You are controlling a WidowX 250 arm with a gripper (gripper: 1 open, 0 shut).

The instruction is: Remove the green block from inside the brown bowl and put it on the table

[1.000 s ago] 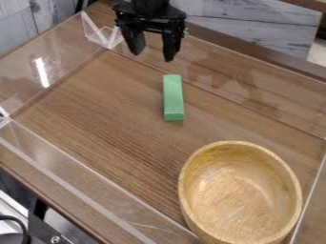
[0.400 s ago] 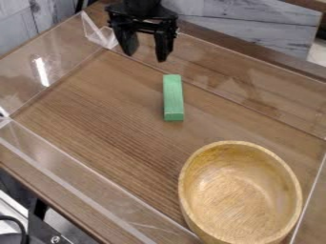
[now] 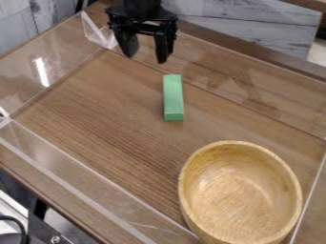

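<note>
The green block (image 3: 173,98) lies flat on the table (image 3: 102,114), lengthwise toward the camera, with nothing touching it. The brown bowl (image 3: 241,195) stands at the near right, upright, and its inside shows only bare wood. My gripper (image 3: 144,51) hangs at the back of the table, up and to the left of the block. It points down, its two dark fingers stand apart, and nothing is between them.
Low clear acrylic walls (image 3: 51,67) run around the table's edges, close behind and to the left of the gripper. A grey-white wall (image 3: 254,24) rises beyond the far edge. Bare wood stretches left of the block and bowl.
The gripper has shifted slightly to the left, away from the block. The block and the bowl have not moved.
</note>
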